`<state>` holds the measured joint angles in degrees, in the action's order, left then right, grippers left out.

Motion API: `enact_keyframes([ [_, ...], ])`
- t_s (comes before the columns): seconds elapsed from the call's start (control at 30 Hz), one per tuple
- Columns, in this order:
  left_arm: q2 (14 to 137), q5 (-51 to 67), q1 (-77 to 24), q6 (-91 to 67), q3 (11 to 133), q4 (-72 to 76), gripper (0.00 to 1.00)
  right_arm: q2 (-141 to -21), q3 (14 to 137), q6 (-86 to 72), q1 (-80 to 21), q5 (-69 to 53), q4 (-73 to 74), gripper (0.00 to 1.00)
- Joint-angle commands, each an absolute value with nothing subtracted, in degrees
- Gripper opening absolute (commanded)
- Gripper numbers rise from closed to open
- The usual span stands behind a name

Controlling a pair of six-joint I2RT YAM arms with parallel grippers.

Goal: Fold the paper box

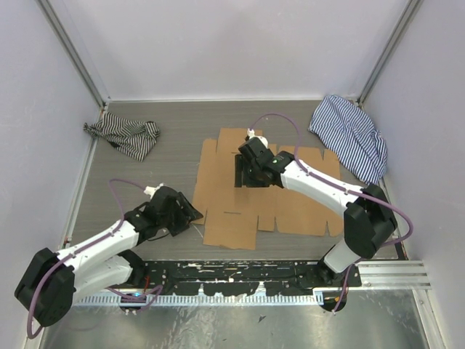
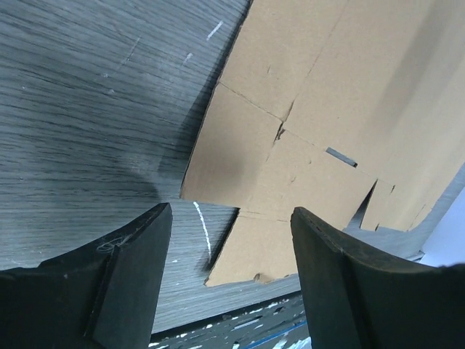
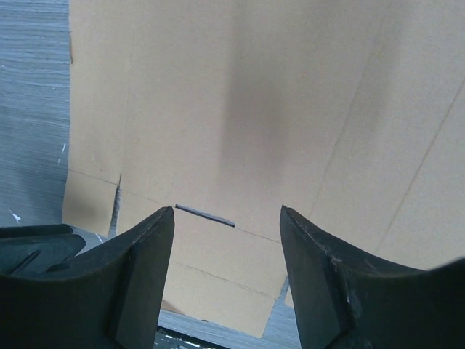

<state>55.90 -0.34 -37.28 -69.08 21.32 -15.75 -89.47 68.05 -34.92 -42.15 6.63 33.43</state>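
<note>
Grey worktop (image 1: 174, 120): we find the paper box (image 1: 290, 207) flat, long axis left-right. Black-striped cloth (image 1: 125, 136) and blue-striped cloth (image 1: 350, 134) lie at the far corners. Left gripper (image 2: 231, 209) and right gripper (image 3: 227, 209) are released.

Grey wood-grain table (image 1: 145, 182). The paper box (image 1: 225, 211) lies flat and unfolded on it, mid-table, slightly right of centre, flaps spread. A dark striped cloth (image 1: 127, 134) is bunched near the far left corner, apart from the sheet. A blue striped cloth (image 1: 352, 134) is heaped in the far right corner, close to the sheet's right flap.
</note>
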Motion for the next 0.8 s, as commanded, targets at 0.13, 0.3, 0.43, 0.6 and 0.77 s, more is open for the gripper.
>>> enact_keyframes([
  [0.13, 56.64, -4.04, -37.44, -70.94, 21.43, -15.44, 0.73, -86.24, 67.47, -36.17, -42.21, 9.17, 31.44, 0.65],
  [0.3, 58.71, -5.20, -37.44, -71.65, 20.24, -11.53, 0.67, -85.58, 67.24, -36.21, -42.26, 9.51, 31.48, 0.64],
  [0.43, 60.19, -5.44, -37.41, -72.76, 19.73, -8.70, 0.62, -85.27, 67.20, -36.02, -42.22, 10.05, 31.66, 0.64],
  [0.6, 60.20, -5.81, -37.44, -73.66, 19.74, -7.87, 0.59, -85.17, 67.04, -36.03, -42.21, 10.52, 31.77, 0.64],
  [0.77, 58.50, -7.73, -37.44, -73.93, 20.83, -9.18, 0.53, -85.08, 66.93, -36.05, -42.20, 10.63, 31.75, 0.64],
])
